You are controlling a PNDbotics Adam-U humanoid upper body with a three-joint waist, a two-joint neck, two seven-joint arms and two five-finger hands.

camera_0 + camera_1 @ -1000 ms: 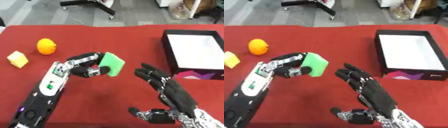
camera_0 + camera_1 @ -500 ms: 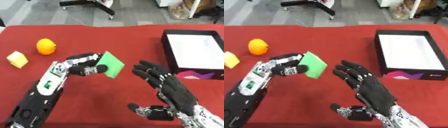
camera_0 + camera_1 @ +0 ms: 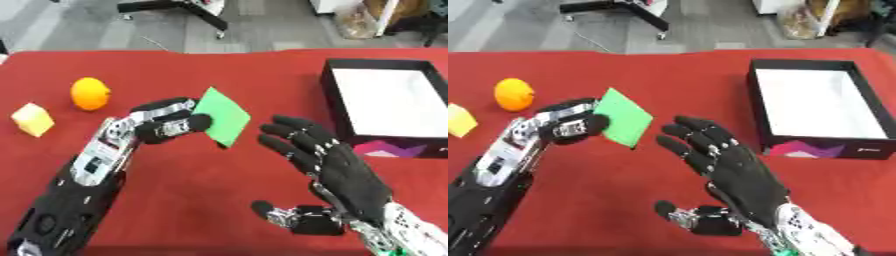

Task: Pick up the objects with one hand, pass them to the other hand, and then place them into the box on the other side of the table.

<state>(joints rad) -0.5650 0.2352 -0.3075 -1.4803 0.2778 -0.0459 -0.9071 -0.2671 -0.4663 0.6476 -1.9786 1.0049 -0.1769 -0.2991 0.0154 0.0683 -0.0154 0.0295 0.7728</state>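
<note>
My left hand (image 3: 162, 124) holds a flat green block (image 3: 221, 117) above the red table, fingers and thumb pinched on its left edge; the block is tilted like a diamond. My right hand (image 3: 337, 172) is open, palm down, fingers spread, just right of the block and not touching it. A black box (image 3: 385, 105) with a white inside stands at the right of the table. An orange (image 3: 89, 93) and a yellow block (image 3: 33, 119) lie on the table at the left.
The red table (image 3: 210, 200) reaches to the far edge, where grey floor and a black chair base (image 3: 175, 6) show. The box has a coloured front wall (image 3: 815, 149).
The right hand has risen and moved closer to the green block. The left hand has tilted the block slightly and raised it a little.
</note>
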